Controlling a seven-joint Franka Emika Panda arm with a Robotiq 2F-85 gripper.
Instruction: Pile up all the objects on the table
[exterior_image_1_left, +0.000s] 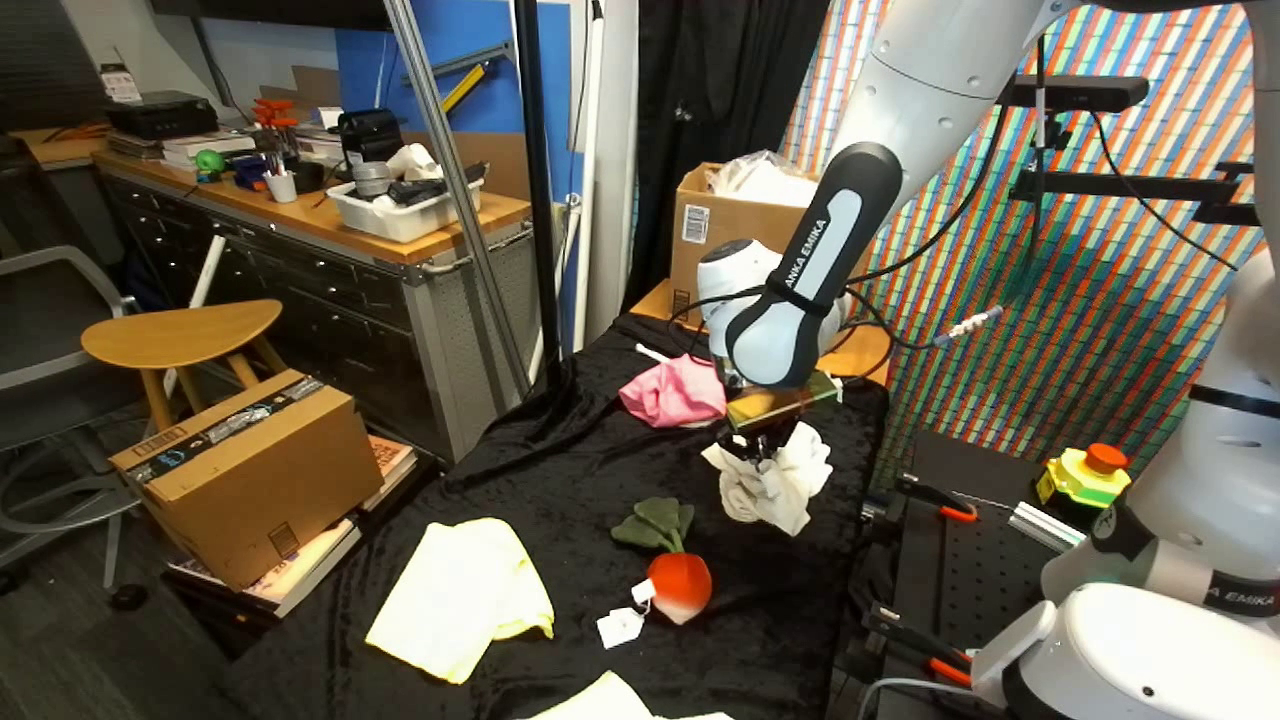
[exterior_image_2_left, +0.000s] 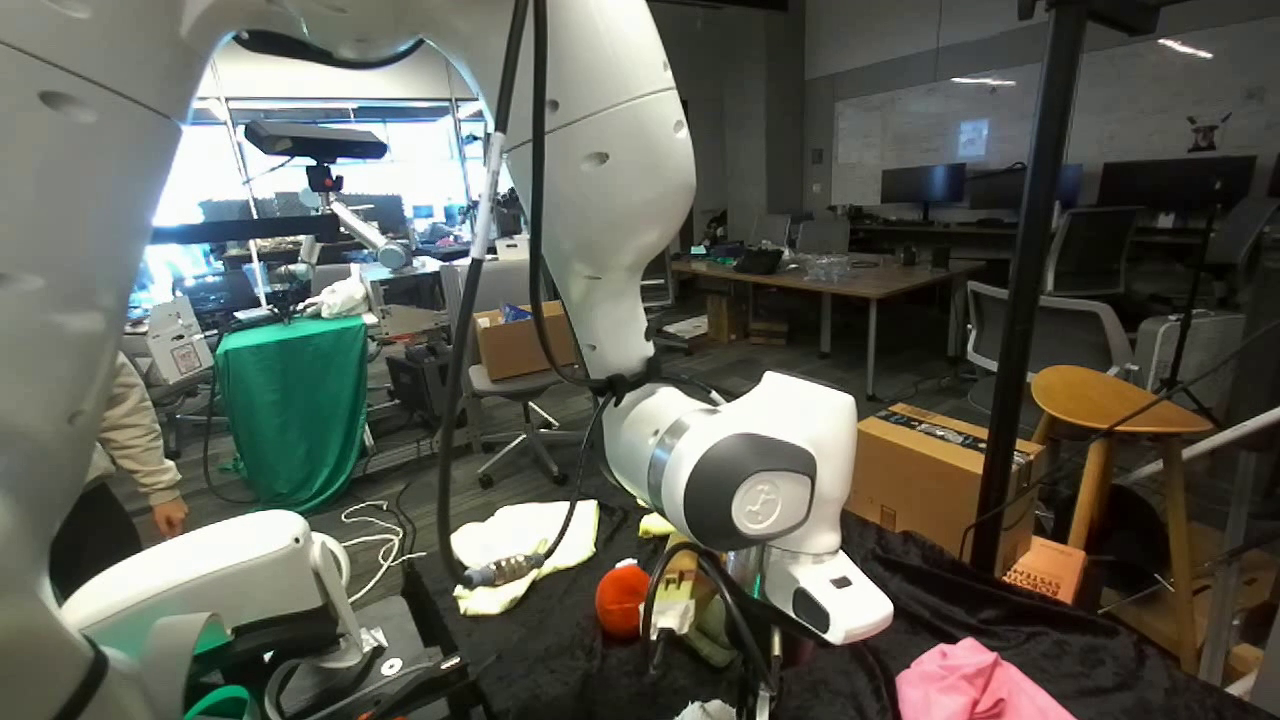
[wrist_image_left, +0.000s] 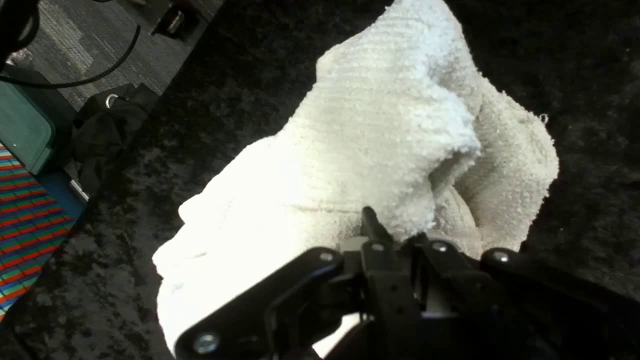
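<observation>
Table (exterior_image_1_left: 575, 470): white cloth (wrist_image_left: 360, 140) in end effector (wrist_image_left: 394, 232)

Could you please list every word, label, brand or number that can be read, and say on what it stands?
"ANKA EMIKA": the robot arm; start hidden.
"A EMIKA": the lower robot body; start hidden.
Possibly "SYSTEM": the orange book; upside down, blurred.
Too small or blurred: print on the cardboard boxes, any writing on the whiteboard.
</observation>
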